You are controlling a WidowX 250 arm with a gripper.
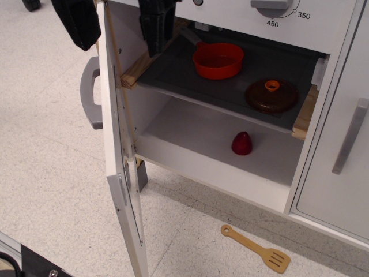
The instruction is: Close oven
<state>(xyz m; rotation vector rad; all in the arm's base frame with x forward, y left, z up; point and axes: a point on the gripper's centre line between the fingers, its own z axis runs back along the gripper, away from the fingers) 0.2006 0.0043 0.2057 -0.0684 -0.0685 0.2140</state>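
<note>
The white oven (219, 167) stands open. Its big door (124, 173) swings out towards me and I see it edge-on, with the curved grey handle (89, 95) on its outer left side. The dark grey shelf (190, 78) shows inside. My gripper (118, 49) is at the top left, open. One black finger (78, 23) is outside the door above the handle, and the other finger (155, 26) is inside, over the shelf's left end. The door's top edge runs between them. I cannot tell whether either finger touches the door.
An orange pan (218, 60) and a brown lid with an orange knob (271, 95) sit on the shelf. A small red object (241, 143) lies on the oven floor. A wooden spatula (256, 248) lies on the ground in front. A windowless cabinet door with a straight bar handle (350, 135) is at the right.
</note>
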